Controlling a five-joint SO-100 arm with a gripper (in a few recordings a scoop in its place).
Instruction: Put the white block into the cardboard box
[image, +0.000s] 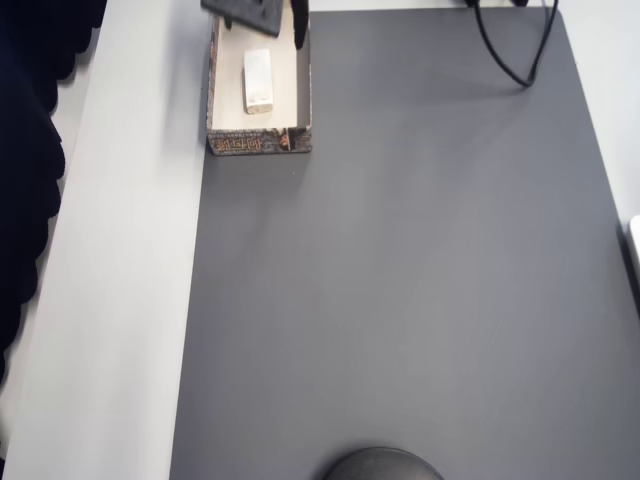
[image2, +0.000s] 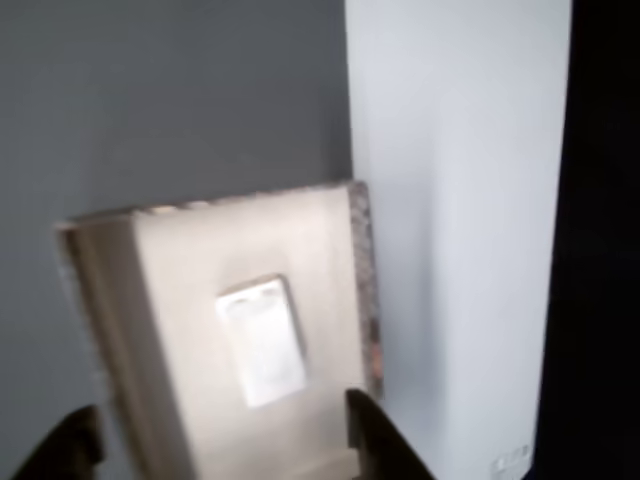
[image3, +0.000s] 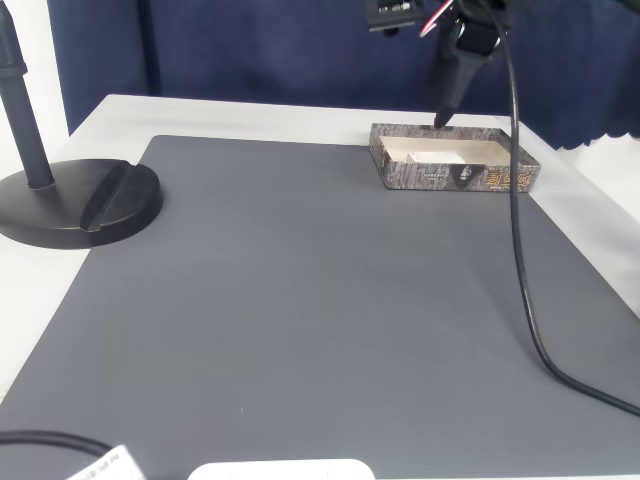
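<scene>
Already your white block (image: 259, 80) lies flat inside the cardboard box (image: 302, 100), so your fingers (image2: 375, 440) hang apart and empty above it.

Wrist view: block (image2: 261, 338) lies flat on the box (image2: 170, 300) floor, near centre, touching no wall. Gripper (image2: 225, 440) spread wide above it, dark fingertips (image2: 375, 440) at bottom edge. Grey mat (image2: 170, 90) beyond.

white table (image3: 250, 115): grey mat (image3: 300, 300) on it; cardboard box (image3: 455, 172), black stand base (image3: 75, 205) on mat.
</scene>
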